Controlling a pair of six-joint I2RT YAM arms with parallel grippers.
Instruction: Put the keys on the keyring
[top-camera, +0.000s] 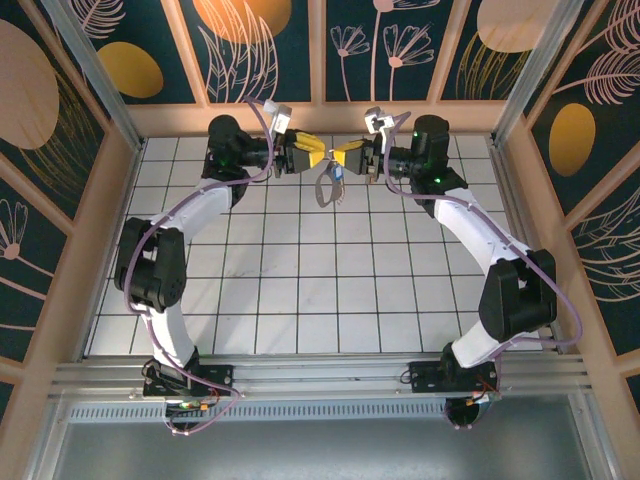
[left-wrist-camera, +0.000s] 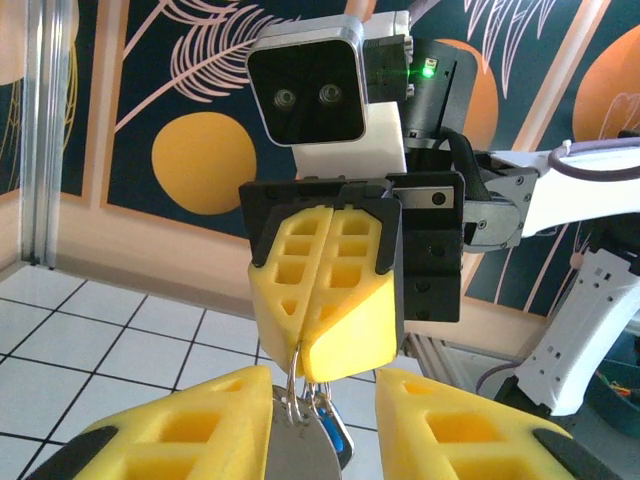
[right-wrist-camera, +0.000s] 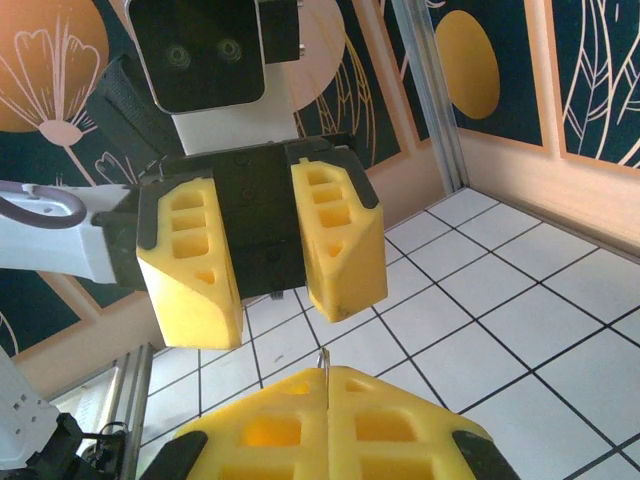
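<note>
**Overhead view, upper centre.** Both arms reach to the far side of the tiled table (top-camera: 300, 300) and meet tip to tip above it.

**Left of centre.** The left gripper (top-camera: 317, 153) points rightward. Its yellow fingers (right-wrist-camera: 190, 270) stand apart, with a plain gap between them in the right wrist view. This spread suits a steadying or receiving role, since the jaws bracket the hanging parts without pinching them. Whether one finger brushes the metal cannot be told.

**Centre, just below the meeting point.** The keyring (top-camera: 326, 190) dangles clear of the table as a pale loop. The key (top-camera: 338, 173), marked by its blue head, hangs just beside the ring's upper part. At the lower centre of the left wrist view, the blue head and the silver metal lie close together between the left fingers. Whether the key is threaded on cannot be told.

**Right of centre.** The right gripper (top-camera: 347, 156) has its pads (left-wrist-camera: 360, 300) pressed together on a thin wire of the keyring, which emerges from their seam. Holding the ring high by its wire probably lets it hang freely, so that the opposite arm can work on it from the side.
</note>
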